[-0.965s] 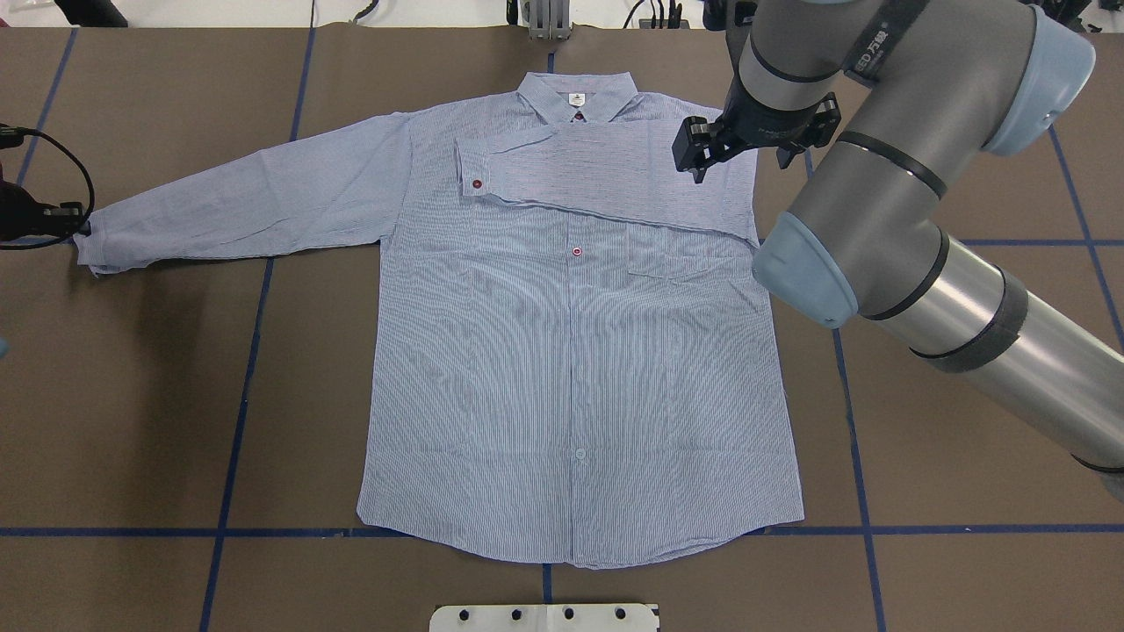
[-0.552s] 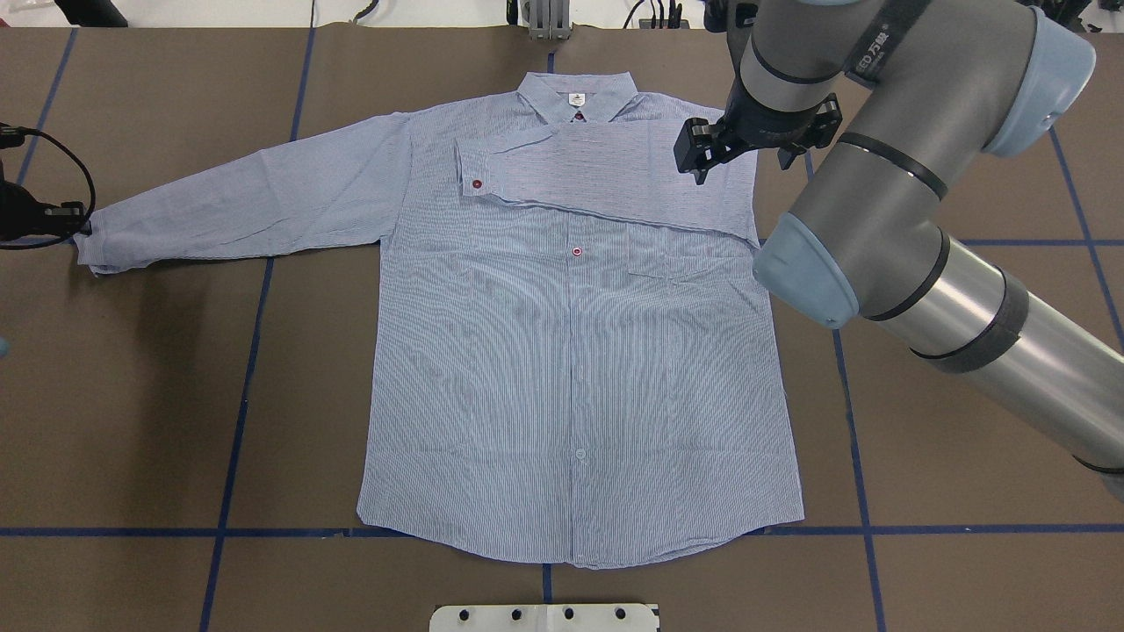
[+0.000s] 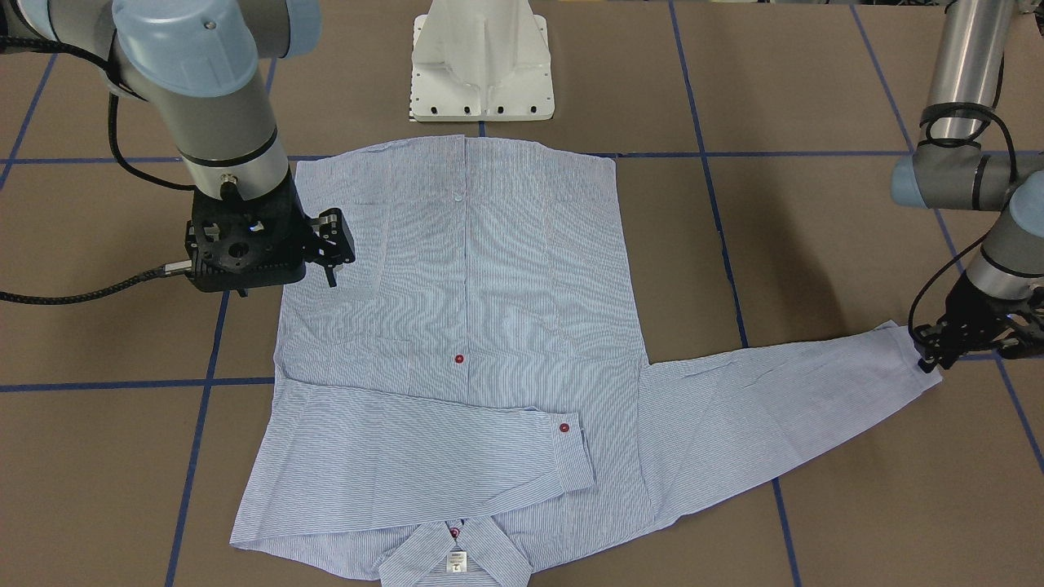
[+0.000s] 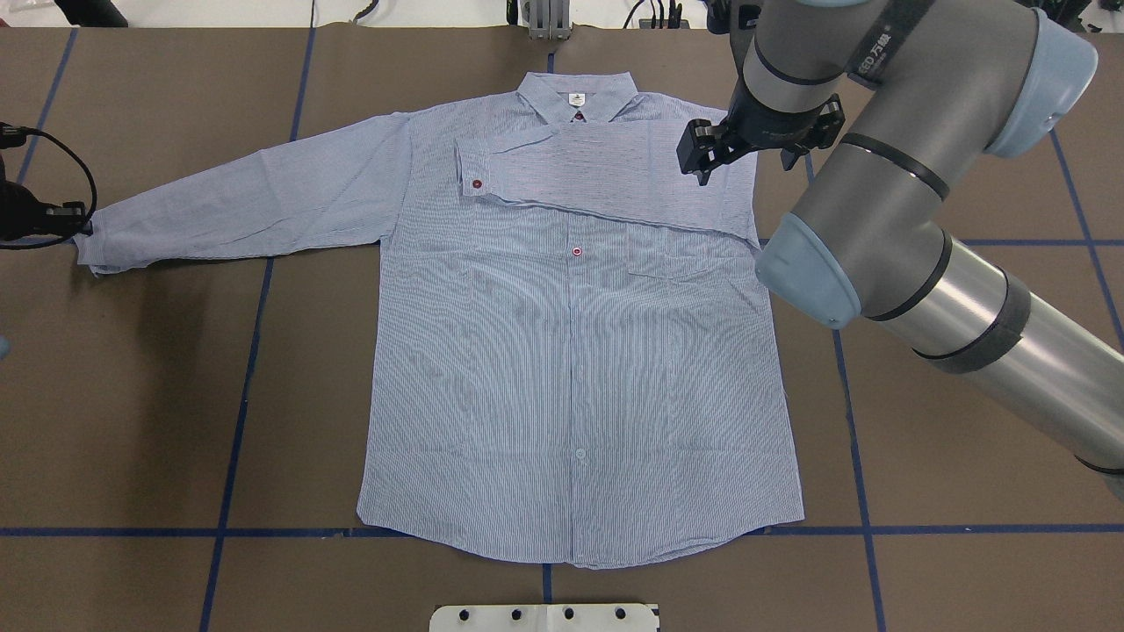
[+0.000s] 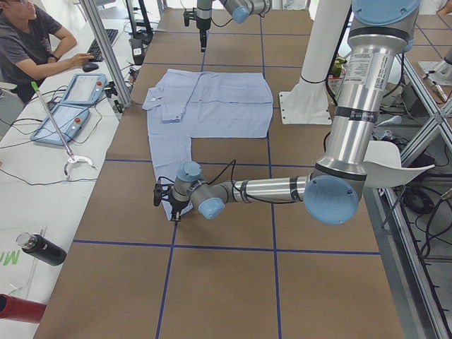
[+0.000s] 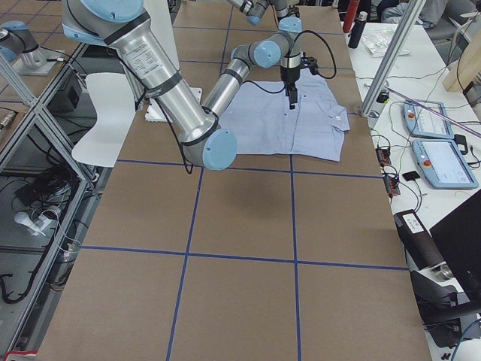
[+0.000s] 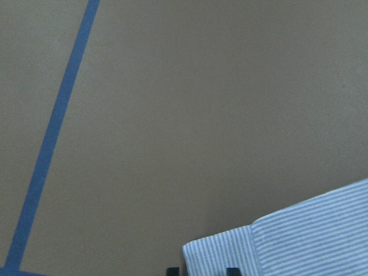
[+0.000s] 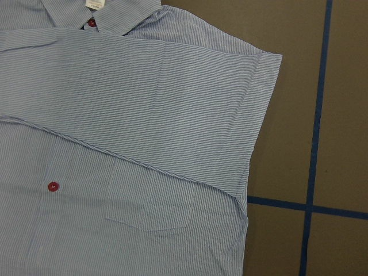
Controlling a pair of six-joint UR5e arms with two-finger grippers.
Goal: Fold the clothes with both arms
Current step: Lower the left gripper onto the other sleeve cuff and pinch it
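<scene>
The brown table (image 4: 132, 395) is covered at its middle by the shirt (image 4: 571, 369), laid flat and buttoned, with the collar at 12 o'clock and the hem at 6 in the overhead view. The cloth is judged light, thin and limp: it is expected to sag and crease when lifted, so doubled edges are preferred for a grip. One sleeve (image 4: 597, 171) is already folded across the chest, pointing to 9 o'clock. The right gripper (image 4: 702, 156) is hung above its shoulder end, holding nothing; its fingers are wide open. The other sleeve (image 4: 255, 197) is stretched out toward 9 o'clock. The left gripper (image 3: 930, 355) is placed at its stiffer cuff (image 7: 241, 250), the fingers (image 7: 232, 269) spread astride the hem, not clamped.
</scene>
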